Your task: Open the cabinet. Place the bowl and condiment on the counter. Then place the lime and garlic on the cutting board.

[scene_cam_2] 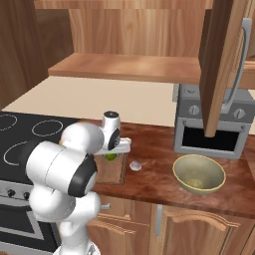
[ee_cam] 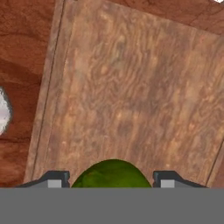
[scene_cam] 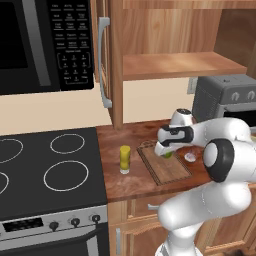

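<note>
Stove (scene_cam: 50,165) glass fills the left of the left base view, its rings cut off at the edge; the microwave (scene_cam: 45,42) above it has keypad writing too small to read. Next comes the open cabinet (scene_cam: 170,65), its door (scene_cam: 106,60) edge-on and its shelf bare. On the table (scene_cam: 117,182) the bottle (scene_cam: 124,159) stands upright, long axis vertical, just left of the board (scene_cam: 167,167); any label is too blurred to read. The board's long axis runs away from the robot, and its handle end is hidden by the arm. The tool (scene_cam: 167,152) hangs over the board with the lime (scene_cam: 167,154) between its fingers, the fruit mostly hidden by the hand. In the hand view the lime (ee_cam: 111,174) sits between the two fingertips (ee_cam: 54,180), cut off at the bottom; each tip stands close beside it, but whether they touch it I cannot tell. The garlic (scene_cam: 190,156) lies on the table just right of the board, small and blurred. In the right base view the bowl (scene_cam_2: 198,173) rests upright on the table before the toaster oven (scene_cam_2: 211,127), well right of the garlic (scene_cam_2: 135,165). The second cabinet door (scene_cam_2: 224,64) hangs open, covering part of the oven.
</note>
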Controlling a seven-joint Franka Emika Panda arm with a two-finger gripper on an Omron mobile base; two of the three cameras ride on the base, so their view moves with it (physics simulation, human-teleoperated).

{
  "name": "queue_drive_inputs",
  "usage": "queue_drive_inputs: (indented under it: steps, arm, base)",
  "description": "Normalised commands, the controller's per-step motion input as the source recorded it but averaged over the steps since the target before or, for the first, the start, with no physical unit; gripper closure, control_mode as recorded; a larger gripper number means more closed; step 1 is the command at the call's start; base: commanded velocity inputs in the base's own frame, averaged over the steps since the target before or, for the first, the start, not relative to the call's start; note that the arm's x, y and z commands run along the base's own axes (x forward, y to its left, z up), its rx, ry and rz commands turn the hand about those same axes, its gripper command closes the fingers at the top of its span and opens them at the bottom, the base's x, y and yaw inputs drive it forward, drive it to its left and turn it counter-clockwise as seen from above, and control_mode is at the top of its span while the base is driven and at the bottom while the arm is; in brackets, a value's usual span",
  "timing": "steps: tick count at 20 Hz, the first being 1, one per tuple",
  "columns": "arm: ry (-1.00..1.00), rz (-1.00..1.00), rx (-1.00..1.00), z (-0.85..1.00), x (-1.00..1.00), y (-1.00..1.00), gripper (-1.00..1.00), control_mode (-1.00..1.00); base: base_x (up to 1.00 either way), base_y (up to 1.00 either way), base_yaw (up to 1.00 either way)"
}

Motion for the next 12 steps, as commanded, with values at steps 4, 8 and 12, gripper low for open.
queue_drive_inputs:
  steps: [4,8,12]
  arm:
    - [0.00,0.06,0.00,-0.10,0.01,0.00,-1.00,-1.00]
    - [0.00,0.02,0.00,-0.04,0.00,0.00,-1.00,-1.00]
    - [-0.01,0.00,0.00,0.00,0.00,0.01,-1.00,-1.00]
  base:
    - [0.00,0.00,0.00]
    - [0.00,0.00,0.00]
    - [0.00,0.00,0.00]
